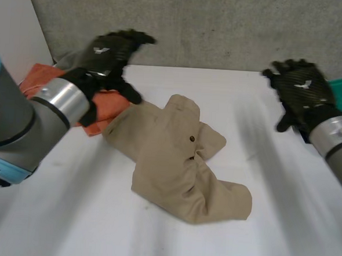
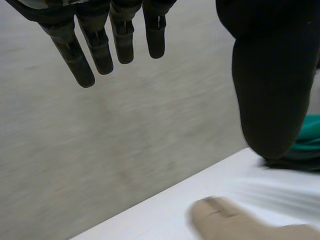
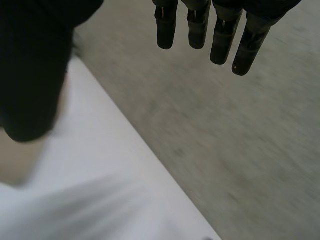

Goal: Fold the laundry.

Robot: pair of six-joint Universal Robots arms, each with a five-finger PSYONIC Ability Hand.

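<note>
Khaki garment (image 1: 181,157) lies crumpled in the middle of the worktop (image 1: 281,227); we see it loosely bunched, creased, with dark buttons, one end against an orange cloth (image 1: 40,76). Our left hand (image 1: 108,54) and right hand (image 1: 301,86) hang above the far side, fingers straight, holding nothing

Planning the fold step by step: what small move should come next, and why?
Probably lower the left hand onto the nearest edge of the tan garment. It lies crumpled on the table, untouched, while the left hand and the right hand both hover open, holding nothing.
</note>
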